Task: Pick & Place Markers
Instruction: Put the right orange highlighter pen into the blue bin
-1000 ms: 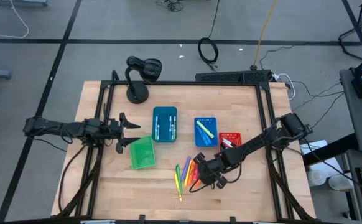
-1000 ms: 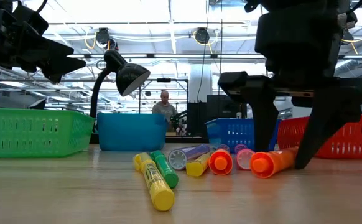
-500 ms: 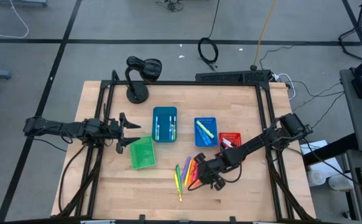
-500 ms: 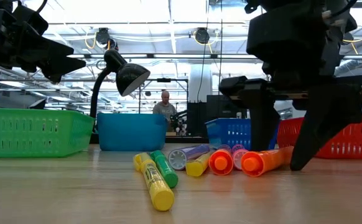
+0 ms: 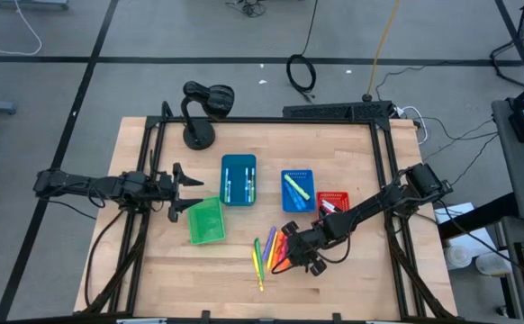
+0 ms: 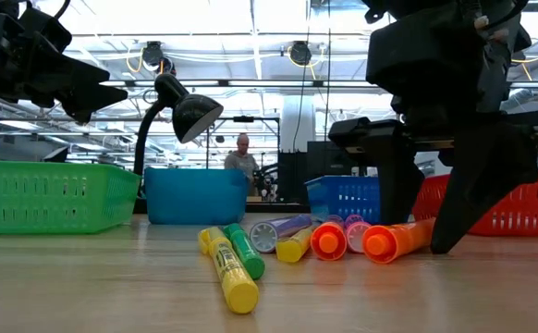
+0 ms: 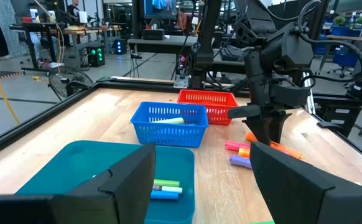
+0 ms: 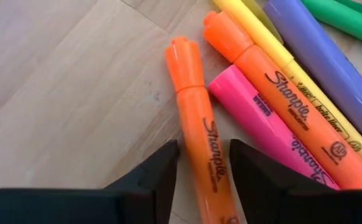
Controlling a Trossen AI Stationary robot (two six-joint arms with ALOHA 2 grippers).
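Note:
Several markers [image 5: 269, 252] lie side by side on the table near its front edge: yellow, green, purple, pink and two orange. My right gripper [image 5: 291, 257] slants down over the outermost orange marker [image 8: 198, 124], open, one finger on each side of its body. That marker [image 6: 394, 241] lies flat on the wood. My left gripper [image 5: 179, 191] waits open and level at the table's left side, beside the green bin [image 5: 205, 221]. My right gripper straddles the orange marker's body [image 8: 209, 163], behind the cap, slanting down from above with its fingers across the marker. One finger [image 8: 255, 177] lies against the marker's side; whether the other finger [image 8: 156, 180] touches it I cannot tell. The marker rests on the table.
A teal bin [image 5: 239, 179] and a blue bin [image 5: 299, 191] with markers in them stand mid-table, a red bin [image 5: 333, 201] right of them. A black desk lamp [image 5: 199, 112] stands at the far left. A pink marker [image 8: 262, 124] lies right beside the orange one.
My right gripper has narrowed its fingers around the orange marker and rolled a little at the wrist. The marker has slid a short way along the table toward the other markers.

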